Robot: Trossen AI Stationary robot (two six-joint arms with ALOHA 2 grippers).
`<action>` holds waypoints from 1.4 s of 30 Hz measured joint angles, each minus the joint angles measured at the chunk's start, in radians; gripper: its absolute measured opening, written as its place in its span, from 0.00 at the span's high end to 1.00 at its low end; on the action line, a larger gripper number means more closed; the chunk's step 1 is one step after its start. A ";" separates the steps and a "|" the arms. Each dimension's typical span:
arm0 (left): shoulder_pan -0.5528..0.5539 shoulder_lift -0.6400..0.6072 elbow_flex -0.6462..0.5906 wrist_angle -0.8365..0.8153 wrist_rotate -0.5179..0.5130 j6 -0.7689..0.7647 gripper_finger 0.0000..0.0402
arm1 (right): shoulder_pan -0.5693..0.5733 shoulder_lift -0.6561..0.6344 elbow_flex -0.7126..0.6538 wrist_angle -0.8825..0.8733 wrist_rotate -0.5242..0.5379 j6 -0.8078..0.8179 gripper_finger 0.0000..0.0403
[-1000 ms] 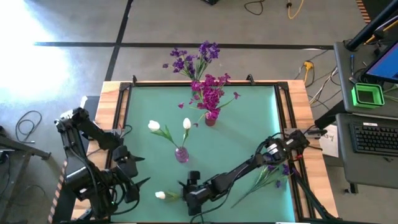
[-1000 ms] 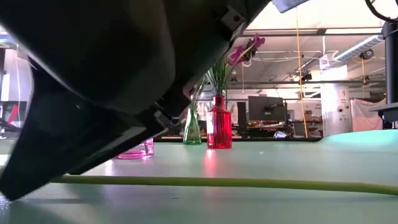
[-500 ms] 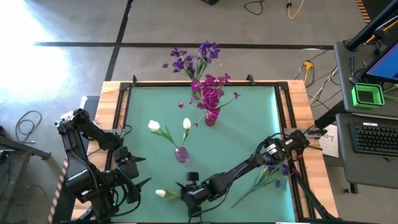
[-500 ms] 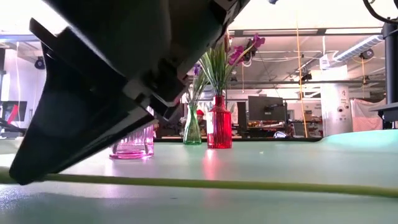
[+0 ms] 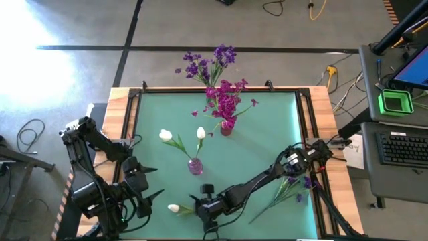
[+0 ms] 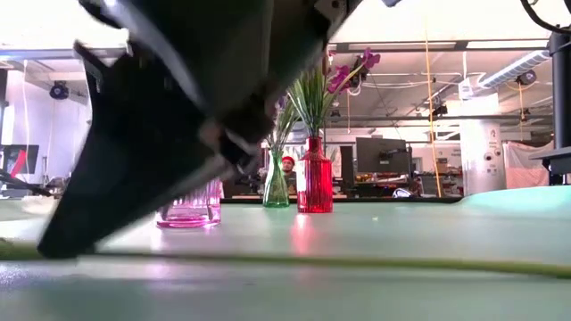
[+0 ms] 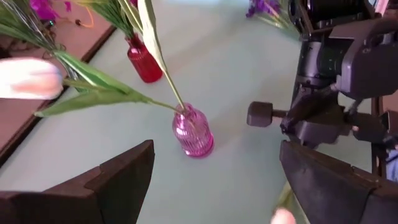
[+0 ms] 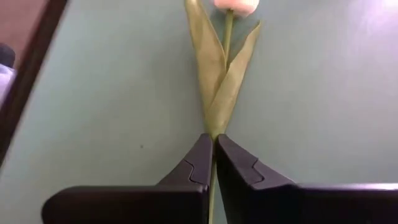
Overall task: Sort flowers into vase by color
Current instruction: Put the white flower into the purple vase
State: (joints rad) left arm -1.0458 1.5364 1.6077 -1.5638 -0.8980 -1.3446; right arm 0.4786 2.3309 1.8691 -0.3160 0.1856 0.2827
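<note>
From above, the right gripper (image 5: 200, 207) is reaching across the near edge of the green table (image 5: 267, 134), its fingers pressed together on the stem of a white tulip (image 5: 173, 209) that is lying flat. The stem's long axis is running left to right, with the bud pointing left, away from the wrist. The left gripper (image 5: 148, 184) is waiting with fingers spread, just left of the tulip; the right arm is the one on the stem. The pink vase (image 5: 195, 166), already holding two white tulips, is standing a little farther back, between the two grippers.

At table level, the right gripper's dark bulk is filling the near left, and the stem (image 6: 375, 262) is lying level across the table. The pink vase (image 6: 189, 206) is standing behind it.

Through the left wrist, the pink vase (image 7: 193, 130) is sitting ahead between parted fingers.

Through the right wrist, the fingers (image 8: 198, 163) are clamping the stem just below the leaves (image 8: 219, 81), with the bud (image 8: 235, 5) lying straight ahead.
</note>
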 joint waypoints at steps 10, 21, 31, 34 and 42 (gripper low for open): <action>0.000 0.000 0.000 0.001 -0.020 -0.008 0.16 | 0.025 -0.143 -0.052 -0.002 0.103 -0.085 0.98; 0.006 -0.014 0.087 -0.007 -0.194 0.086 0.16 | 0.017 -0.432 -0.333 0.451 0.275 -0.284 0.98; 0.012 -0.018 0.066 -0.007 -0.265 0.178 0.16 | -0.021 -0.523 -0.645 1.187 0.286 -0.472 0.98; 0.012 -0.018 0.066 -0.007 -0.264 0.218 0.16 | -0.021 -0.524 -0.687 1.317 0.286 -0.523 0.98; 0.024 -0.050 0.066 -0.007 -0.313 0.301 0.16 | -0.021 -0.524 -0.755 1.529 0.282 -0.597 0.98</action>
State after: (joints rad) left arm -1.0221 1.4867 1.6733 -1.5710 -1.2112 -1.0435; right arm 0.4573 1.8069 1.1143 1.2134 0.4679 -0.3139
